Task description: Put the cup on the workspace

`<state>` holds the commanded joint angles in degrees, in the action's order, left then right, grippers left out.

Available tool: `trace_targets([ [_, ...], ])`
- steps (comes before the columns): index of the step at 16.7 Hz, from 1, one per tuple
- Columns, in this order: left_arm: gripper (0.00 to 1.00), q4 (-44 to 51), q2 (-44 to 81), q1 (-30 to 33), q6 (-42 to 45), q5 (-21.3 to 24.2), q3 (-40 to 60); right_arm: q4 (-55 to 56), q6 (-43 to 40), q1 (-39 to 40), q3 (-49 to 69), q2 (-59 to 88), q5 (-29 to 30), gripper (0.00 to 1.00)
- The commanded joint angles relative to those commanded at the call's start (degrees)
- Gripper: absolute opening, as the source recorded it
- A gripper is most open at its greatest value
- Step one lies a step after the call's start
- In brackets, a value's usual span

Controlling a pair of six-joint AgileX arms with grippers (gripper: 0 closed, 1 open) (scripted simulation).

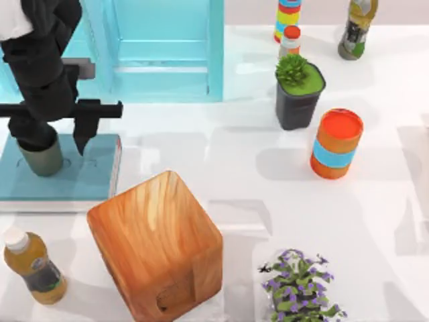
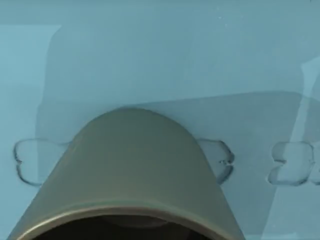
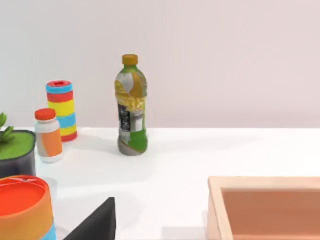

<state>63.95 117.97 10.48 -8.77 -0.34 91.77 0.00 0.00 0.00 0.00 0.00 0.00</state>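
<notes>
The cup (image 1: 41, 157) is a small olive-grey tumbler standing upright on a teal slab (image 1: 94, 178) at the left of the table. My left gripper (image 1: 45, 137) hangs straight over it, open. One black finger (image 1: 84, 131) points down beside the cup, clear of its wall. The arm hides the other finger. In the left wrist view the cup (image 2: 135, 170) looms close, its dark mouth at the picture's edge and the teal slab (image 2: 150, 60) behind it. The workspace (image 1: 268, 201) is the glossy white tabletop around the slab. My right arm stays parked past the table's right side.
A large wooden block (image 1: 154, 248) stands just right of the slab. A light-blue cabinet (image 1: 161, 47) is behind it. An orange can (image 1: 336, 143), a black plant pot (image 1: 299, 94), bottles (image 1: 355, 27) (image 1: 33, 265) and a purple-flowered plant (image 1: 301, 288) stand around.
</notes>
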Motion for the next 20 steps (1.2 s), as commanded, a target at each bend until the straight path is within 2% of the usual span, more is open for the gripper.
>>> trace_targets([
  [3,0.02,0.0,0.0,0.0,0.0,0.0,0.0,0.0,0.0,0.0,0.0,0.0,0.0,1.0],
  [4,0.0,0.0,0.0,0.0,0.0,0.0,0.0,0.0,0.0,0.0,0.0,0.0,0.0,1.0],
  [13,0.0,0.22,-0.03,0.03,0.05,-0.01,0.2,0.0,0.0,0.0,0.0,0.0,0.0,1.0],
  [20,0.0,10.05,-1.09,0.1,-0.06,-0.02,8.52,0.0,0.0,0.0,0.0,0.0,0.0,1.0],
])
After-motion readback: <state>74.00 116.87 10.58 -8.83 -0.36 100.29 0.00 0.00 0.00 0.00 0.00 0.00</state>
